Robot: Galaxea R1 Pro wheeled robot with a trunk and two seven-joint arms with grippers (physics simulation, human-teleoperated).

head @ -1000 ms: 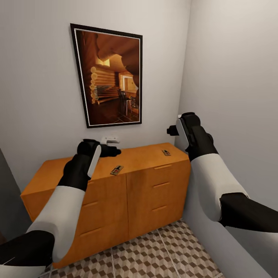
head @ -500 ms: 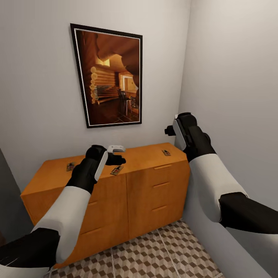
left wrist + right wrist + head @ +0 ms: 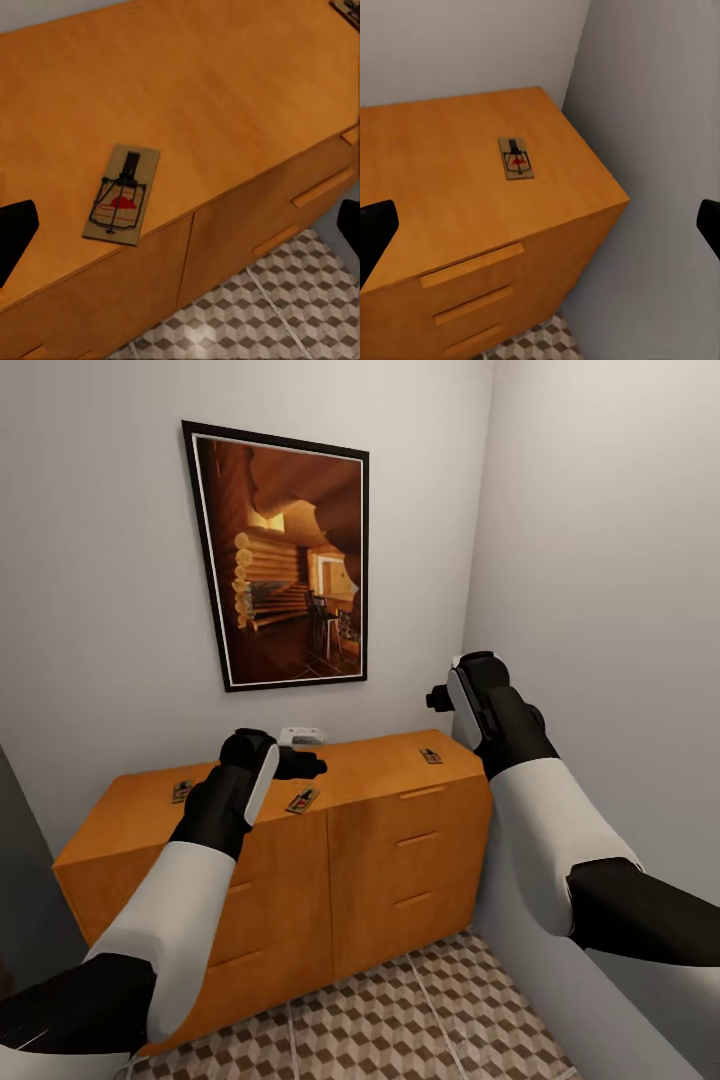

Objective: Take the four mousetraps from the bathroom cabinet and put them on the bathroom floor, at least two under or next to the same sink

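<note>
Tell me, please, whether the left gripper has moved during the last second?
Yes. Against the picture frame, which stays fixed, the left gripper has shifted toward the right along the cabinet top, uncovering a mousetrap near the left end.

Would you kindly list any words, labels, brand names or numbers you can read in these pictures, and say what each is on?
No readable text in any view.
Framed picture: a log-cabin interior scene, no caption.
Mousetraps: a red patch under the wire, no lettering that can be made out.
Cabinet: plain wood, no labels.
Small white object at the wall: too small to tell.
</note>
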